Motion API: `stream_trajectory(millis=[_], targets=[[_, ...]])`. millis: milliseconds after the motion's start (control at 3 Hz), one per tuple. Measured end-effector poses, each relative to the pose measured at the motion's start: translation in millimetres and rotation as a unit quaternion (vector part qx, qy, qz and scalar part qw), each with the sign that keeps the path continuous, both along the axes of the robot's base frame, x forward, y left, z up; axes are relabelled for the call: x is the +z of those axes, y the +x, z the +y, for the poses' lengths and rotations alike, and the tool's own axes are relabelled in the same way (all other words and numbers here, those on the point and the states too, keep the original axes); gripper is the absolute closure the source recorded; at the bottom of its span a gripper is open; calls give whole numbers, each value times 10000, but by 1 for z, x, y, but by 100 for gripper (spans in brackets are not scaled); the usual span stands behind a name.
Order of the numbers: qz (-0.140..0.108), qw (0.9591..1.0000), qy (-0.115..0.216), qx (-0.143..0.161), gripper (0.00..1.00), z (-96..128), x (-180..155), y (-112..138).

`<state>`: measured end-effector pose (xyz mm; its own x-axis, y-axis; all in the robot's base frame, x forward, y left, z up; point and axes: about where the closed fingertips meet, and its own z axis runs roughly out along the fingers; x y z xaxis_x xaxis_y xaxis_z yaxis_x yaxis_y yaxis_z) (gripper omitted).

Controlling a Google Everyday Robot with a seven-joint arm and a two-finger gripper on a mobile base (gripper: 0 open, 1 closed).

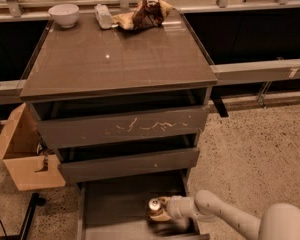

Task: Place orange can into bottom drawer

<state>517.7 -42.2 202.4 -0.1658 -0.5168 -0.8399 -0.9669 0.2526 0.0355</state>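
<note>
The gripper (161, 214) reaches into the open bottom drawer (115, 204), jaws clamped on the upright can (154, 204), which sits inside near the drawer's right wall.

Upright small orange-brown metal can (154, 209), silver top up, clasped by end effector (163, 212) inside the open deep grey-brown bottom drawer (115, 204), right side.

- Lighting: dim, warm, falling from above.
- Cabinet top (140, 59): one small glare spot left of centre and a pale sheen toward the back edge.
- Below the front edge: the drawer gaps lie in deep shadow.
- Bottom drawer (115, 204): dark inside.
- Gripper (160, 211): low in the bottom drawer, clasping the orange can (154, 204), whose silver top catches light. A smeared, blurred dark patch lies beneath the gripper.
</note>
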Motion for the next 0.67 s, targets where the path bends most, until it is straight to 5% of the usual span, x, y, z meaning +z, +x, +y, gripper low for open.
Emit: stream_trajectory(millis=[667], targets=[[-7, 10000, -22, 73, 100, 4, -39, 16]])
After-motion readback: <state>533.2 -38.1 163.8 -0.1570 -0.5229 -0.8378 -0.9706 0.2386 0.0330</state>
